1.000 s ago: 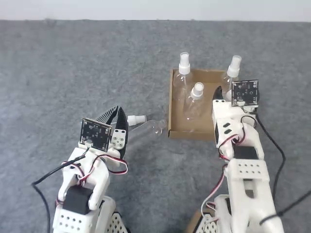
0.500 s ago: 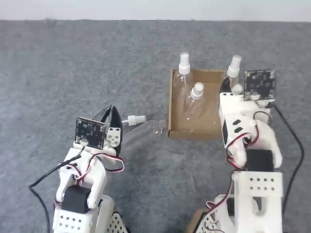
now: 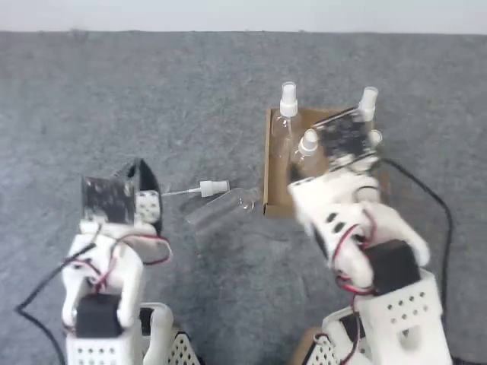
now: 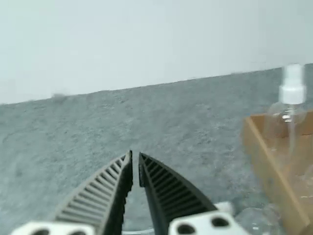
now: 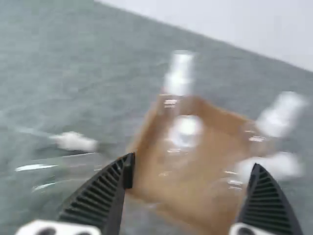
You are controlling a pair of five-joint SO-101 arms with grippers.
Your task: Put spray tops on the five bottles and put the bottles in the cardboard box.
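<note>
The cardboard box stands at centre right, holding several upright clear bottles with white spray tops. One more clear bottle lies on its side on the carpet just left of the box, its white spray top lying loose behind it with the tube pointing left. My left gripper is left of that bottle and apart from it; the left wrist view shows it shut and empty. My right gripper hangs open over the box's front part, with the lying bottle off to one side.
Grey carpet covers the table, with open room left of and behind the box. In the left wrist view the box's corner and one upright bottle stand ahead, with a pale wall beyond the table's far edge.
My left arm has drawn back leftward, away from the lying bottle. My right arm has swung left from the box's right side to over its front.
</note>
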